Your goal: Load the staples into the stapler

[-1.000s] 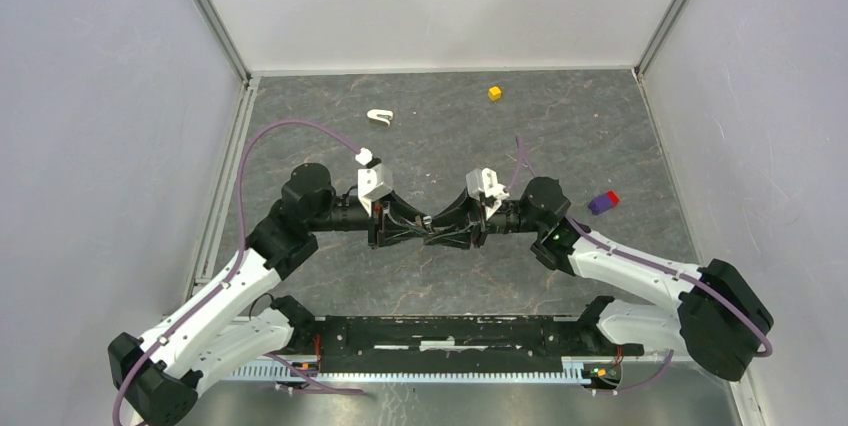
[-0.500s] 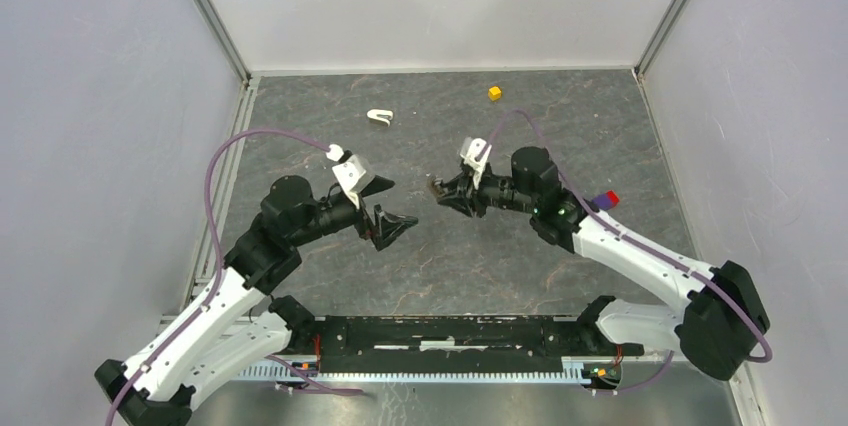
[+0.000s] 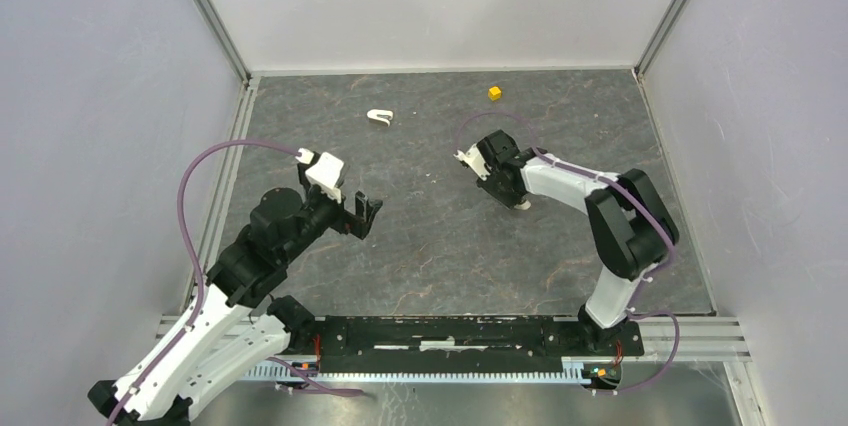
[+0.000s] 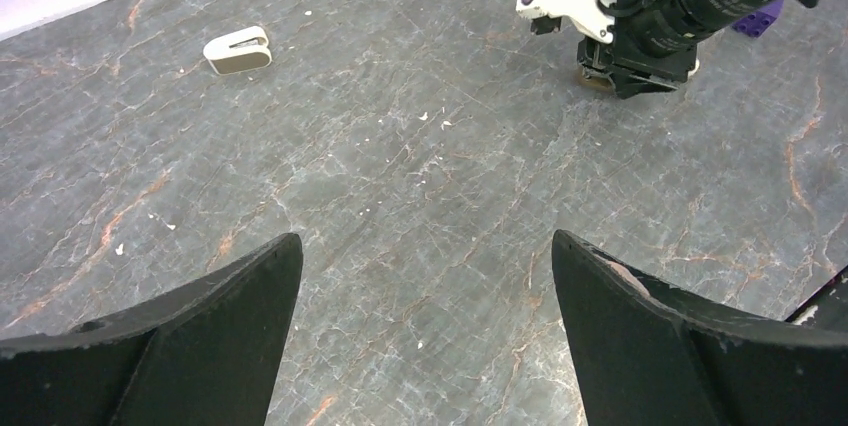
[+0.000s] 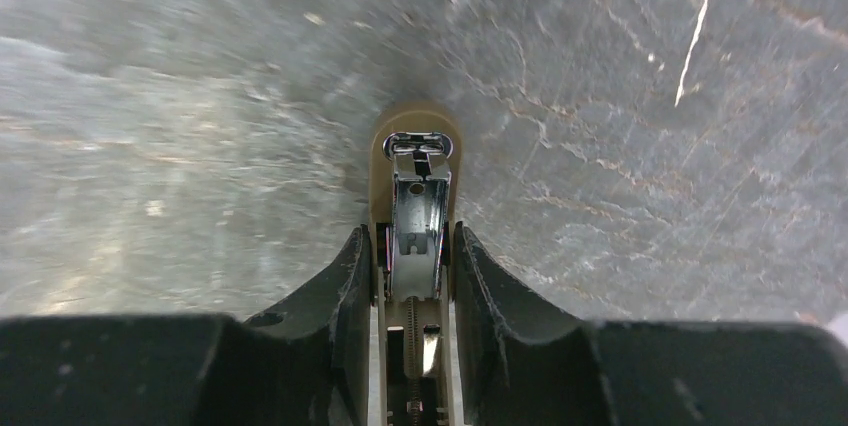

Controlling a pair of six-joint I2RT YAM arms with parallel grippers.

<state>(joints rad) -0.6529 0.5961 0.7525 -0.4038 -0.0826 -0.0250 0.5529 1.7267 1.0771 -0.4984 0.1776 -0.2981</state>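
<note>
The stapler, pale with a shiny metal inner channel, sticks out between the fingers of my right gripper, which is shut on its sides. It lies about level along the table top. In the left wrist view its tan tip is at the table surface under the right gripper. From above, the right gripper is right of centre. My left gripper hangs wide open and empty left of centre, well apart from it. No loose staples show; I cannot tell whether the metal in the channel is staples.
A small white slotted piece lies at the back left, also in the left wrist view. A yellow cube sits near the back wall. A purple block lies beyond the right arm.
The two grippers, which met at the table's centre, have parted. The left one opened wide and drew back left. The right one carried the stapler back and lowered it to the table.
</note>
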